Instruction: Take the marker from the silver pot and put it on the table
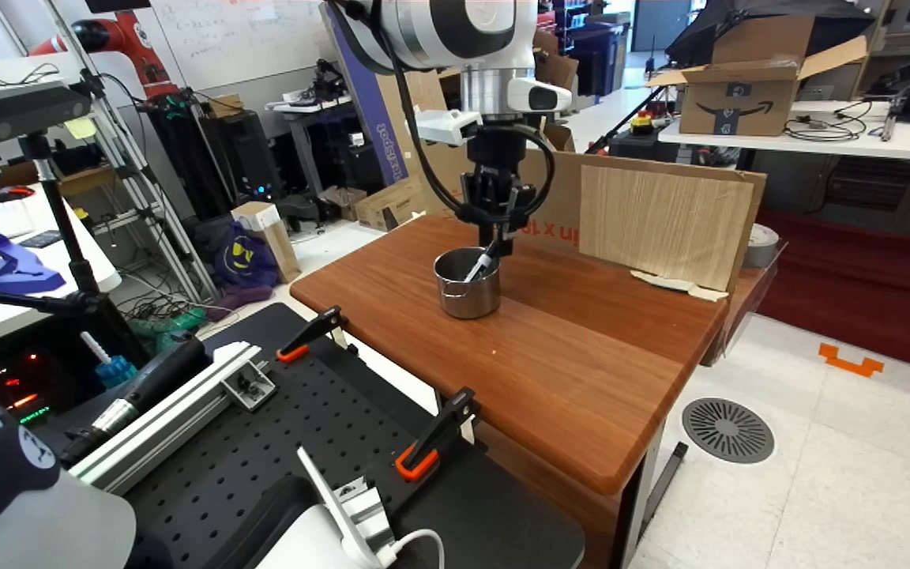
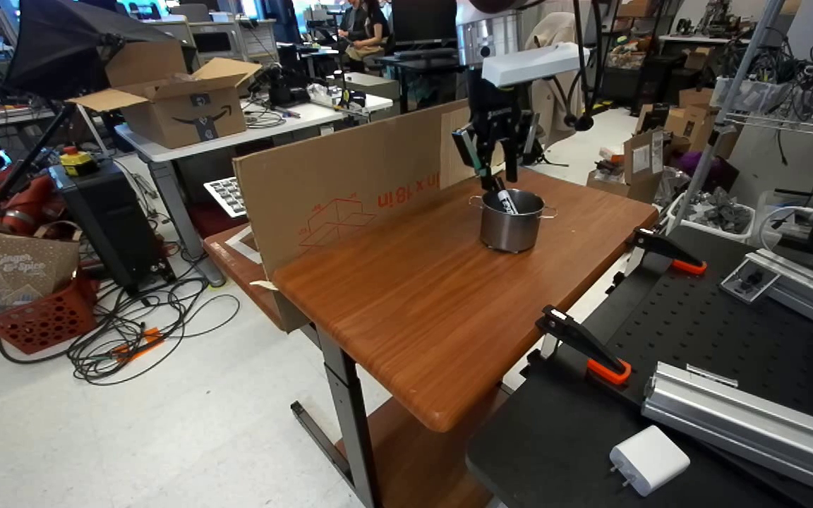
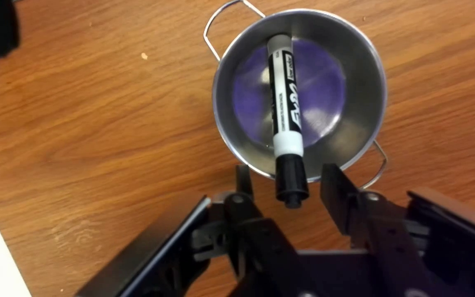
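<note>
One marker (image 3: 285, 95): propped aslant in the silver pot (image 3: 364, 74), upper middle of the wrist frame; black cap (image 3: 291, 175) seen jutting out of it.
Tool (image 3: 287, 171): fingers (image 3: 336, 194) spread, stationed on either side of the cap, a gap seen at each.
Desk (image 2: 406, 296): silver pot borne upright, right of centre in an exterior view.

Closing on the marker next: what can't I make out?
Lower end of the marker: hidden by the silver pot, both exterior views.
Marker's finest print: too small, wrist view.
Rear of the gripper: cut off by the bottom edge, wrist view.
Upper part of the arm: cut off by the top edge, both exterior views.
</note>
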Controlling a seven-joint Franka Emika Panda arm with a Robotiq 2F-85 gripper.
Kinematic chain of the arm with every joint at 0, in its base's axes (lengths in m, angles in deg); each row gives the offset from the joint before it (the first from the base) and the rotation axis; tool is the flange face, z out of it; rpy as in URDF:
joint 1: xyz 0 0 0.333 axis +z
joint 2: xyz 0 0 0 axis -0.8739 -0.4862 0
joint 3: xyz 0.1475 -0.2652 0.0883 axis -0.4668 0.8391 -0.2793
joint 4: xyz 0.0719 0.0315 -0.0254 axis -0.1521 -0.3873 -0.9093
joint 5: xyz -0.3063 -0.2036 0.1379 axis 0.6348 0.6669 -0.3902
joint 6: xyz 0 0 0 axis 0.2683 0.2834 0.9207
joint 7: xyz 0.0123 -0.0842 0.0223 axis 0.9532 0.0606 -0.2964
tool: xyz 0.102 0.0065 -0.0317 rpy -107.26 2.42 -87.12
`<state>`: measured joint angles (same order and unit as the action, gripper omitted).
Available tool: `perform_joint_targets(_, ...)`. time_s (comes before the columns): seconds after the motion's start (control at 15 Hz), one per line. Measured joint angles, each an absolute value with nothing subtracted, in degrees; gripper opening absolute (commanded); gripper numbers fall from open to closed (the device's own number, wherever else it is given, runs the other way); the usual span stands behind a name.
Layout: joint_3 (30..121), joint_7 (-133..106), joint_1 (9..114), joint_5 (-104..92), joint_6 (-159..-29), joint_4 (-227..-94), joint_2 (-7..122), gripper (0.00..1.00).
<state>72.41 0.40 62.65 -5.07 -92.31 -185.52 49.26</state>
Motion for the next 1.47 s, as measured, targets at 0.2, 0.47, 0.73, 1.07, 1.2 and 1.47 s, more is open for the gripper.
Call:
perform_joint_targets(0.2, 72.4, 0.4, 62.7, -5.1, -92.3, -185.5, 49.3, 0.00)
perform_joint_targets(0.47, 72.4, 0.3, 62.7, -5.1, -92.3, -185.6, 49.4, 0.05)
perform_joint_targets(0.73, 72.3, 0.1, 62.8, -5.1, -92.3, -186.7, 51.2, 0.05)
perform_joint_targets(1.07, 71.7, 0.0, 64.9, -4.9, -95.2, -192.6, 56.8, 0.05)
perform_joint_targets(1.2, 71.4, 0.1, 66.0, -4.9, -97.4, -195.6, 59.7, 0.05)
perform_joint_targets(1.47, 71.0, 0.1, 66.3, -4.9, -100.7, -200.7, 66.0, 0.05)
